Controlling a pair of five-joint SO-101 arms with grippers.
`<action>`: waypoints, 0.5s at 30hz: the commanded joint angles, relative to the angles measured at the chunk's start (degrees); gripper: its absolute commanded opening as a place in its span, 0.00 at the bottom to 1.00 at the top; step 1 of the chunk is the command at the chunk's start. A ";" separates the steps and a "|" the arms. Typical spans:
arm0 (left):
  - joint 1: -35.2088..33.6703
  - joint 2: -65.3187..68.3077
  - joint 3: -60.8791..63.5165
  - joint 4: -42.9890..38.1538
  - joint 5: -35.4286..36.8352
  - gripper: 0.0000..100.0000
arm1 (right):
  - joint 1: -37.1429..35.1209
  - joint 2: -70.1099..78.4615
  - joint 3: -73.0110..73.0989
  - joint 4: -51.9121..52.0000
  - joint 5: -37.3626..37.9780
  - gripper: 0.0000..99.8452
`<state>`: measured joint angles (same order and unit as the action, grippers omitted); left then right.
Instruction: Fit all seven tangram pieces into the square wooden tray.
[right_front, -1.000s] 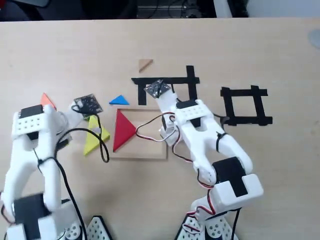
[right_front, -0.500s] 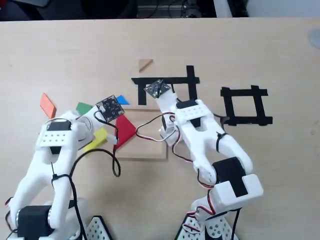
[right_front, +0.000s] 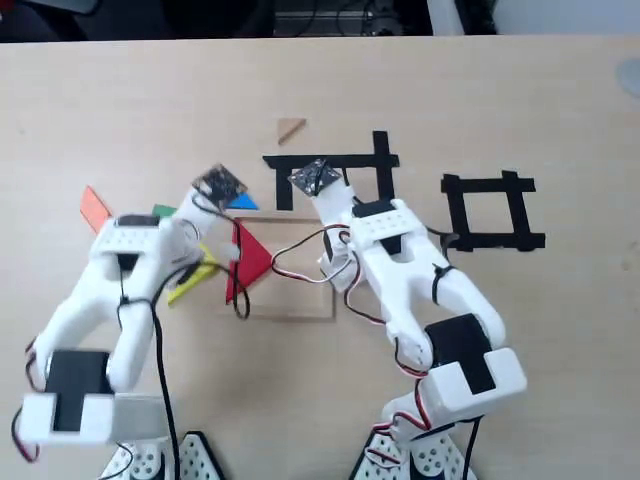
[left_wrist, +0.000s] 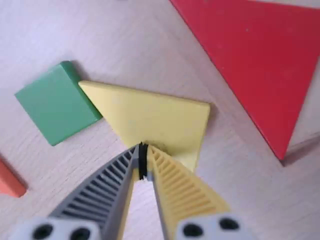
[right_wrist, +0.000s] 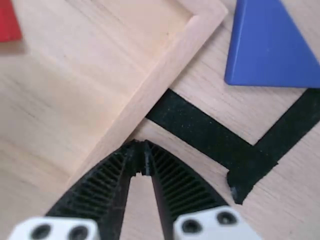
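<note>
Right at the tips of the left gripper (left_wrist: 142, 160), found both fingers pressed together with nothing between them, nosed down on top, just inside the near edge of the yellow triangle (left_wrist: 150, 120) lying flat on the table (right_front: 500, 80). Just beside that piece, noted the green square (left_wrist: 57, 102), snug or nearly snug against one of its edges, and past that the orange piece (right_front: 95, 208). Beyond the yellow one, saw the red triangle (left_wrist: 255, 65) resting at the left side of the square wooden tray (right_front: 285, 314), with one tip seemingly over the rim. Judged the step as nudging the yellow triangle toward the tray: best done by pressing evenly on top to avoid spinning it, steering clear of the green square, and easing off before wedging it against the red. Found the right gripper (right_wrist: 141, 157) likewise closed tight and empty, poised just outside the tray's far rim beside the black tape (right_wrist: 200, 130). Farther out, spotted the blue triangle (right_wrist: 270, 45), then the small tan triangle (right_front: 291, 127), both outside the tray.
</note>
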<state>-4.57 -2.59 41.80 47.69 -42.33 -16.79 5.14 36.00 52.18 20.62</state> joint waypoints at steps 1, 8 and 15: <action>-1.45 6.86 -8.22 5.63 1.67 0.03 | -0.88 -0.31 -1.71 -0.53 0.35 0.01; -2.42 6.59 -8.40 5.89 1.67 0.03 | -0.88 -0.31 -1.71 -0.53 0.35 0.01; -8.13 6.86 -9.71 8.62 1.58 0.03 | -0.88 -0.31 -1.63 -0.53 0.35 0.01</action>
<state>-9.05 4.26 33.19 53.05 -41.10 -16.79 5.14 36.00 52.18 20.62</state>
